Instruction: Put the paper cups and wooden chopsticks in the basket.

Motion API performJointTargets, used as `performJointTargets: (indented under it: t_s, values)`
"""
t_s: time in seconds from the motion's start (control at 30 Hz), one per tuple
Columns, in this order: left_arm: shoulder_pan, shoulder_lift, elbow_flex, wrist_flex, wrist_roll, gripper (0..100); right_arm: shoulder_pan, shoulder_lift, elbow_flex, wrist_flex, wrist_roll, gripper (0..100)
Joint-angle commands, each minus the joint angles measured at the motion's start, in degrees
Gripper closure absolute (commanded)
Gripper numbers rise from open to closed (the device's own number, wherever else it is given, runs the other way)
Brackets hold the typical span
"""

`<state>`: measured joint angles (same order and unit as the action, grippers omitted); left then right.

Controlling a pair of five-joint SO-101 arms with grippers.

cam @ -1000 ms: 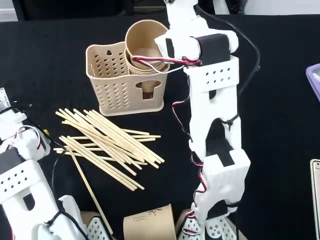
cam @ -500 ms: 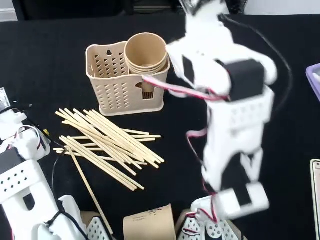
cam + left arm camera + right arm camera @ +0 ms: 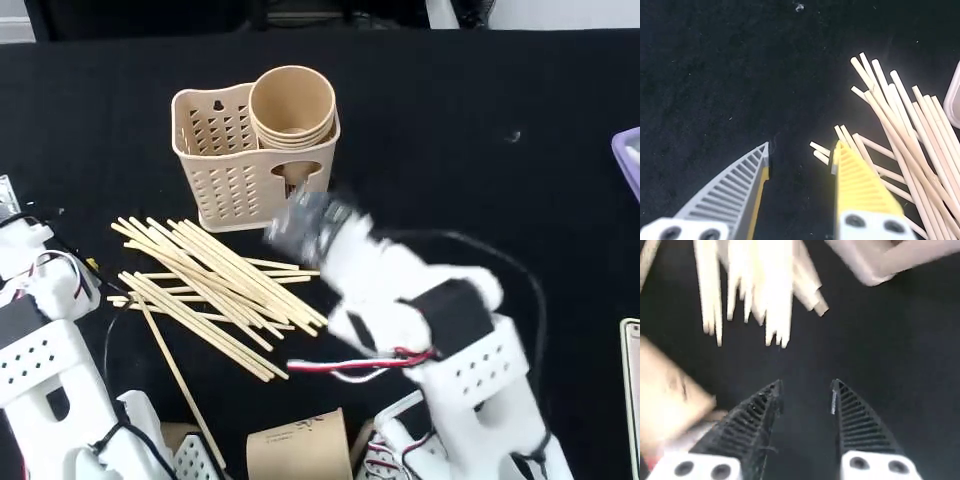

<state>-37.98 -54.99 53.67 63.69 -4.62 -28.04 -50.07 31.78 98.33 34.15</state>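
Front-left of the basket (image 3: 240, 185), left gripper (image 3: 800, 150): fingers spread, holding nothing, low over the black counter (image 3: 715, 75).
Wooden chopsticks (image 3: 215, 290): loose pile on the counter, in front of the basket.
Paper cups (image 3: 292, 100): stacked upright inside the basket.
Loose paper cup (image 3: 300, 448): on its side, well in front of the basket.
Right gripper (image 3: 806, 387): spread, empty, just before the basket.

Black-covered table (image 3: 540, 120), lilac object (image 3: 630, 160) at edge
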Motion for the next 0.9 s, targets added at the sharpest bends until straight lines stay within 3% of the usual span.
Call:
performJointTargets:
  t_s: [0.0,0.13,0.27,0.4,0.53,0.87]
  values:
    - [0.0,-1.1,-0.6,-0.9,0.6,79,-0.9,-2.6,7.8,2.1,20.5,83.9]
    - [0.0,-1.1,-0.7,-0.9,0.6,79,-2.1,-2.4,15.5,2.2,33.4,83.8]
    - [0.0,-1.1,-0.7,-0.9,0.6,79,-6.7,-2.4,22.5,2.1,39.4,83.8]
    - [-0.4,-0.6,-1.0,-0.9,1.9,79,-9.8,-2.3,24.6,0.4,40.4,83.3]
    - [-0.8,-0.6,-1.0,-1.8,3.6,79,-12.6,-2.3,25.0,0.1,40.3,76.0]
    - [-10.0,-0.5,-0.9,-7.8,6.2,79,-27.7,-2.4,25.5,0.0,40.4,74.3]
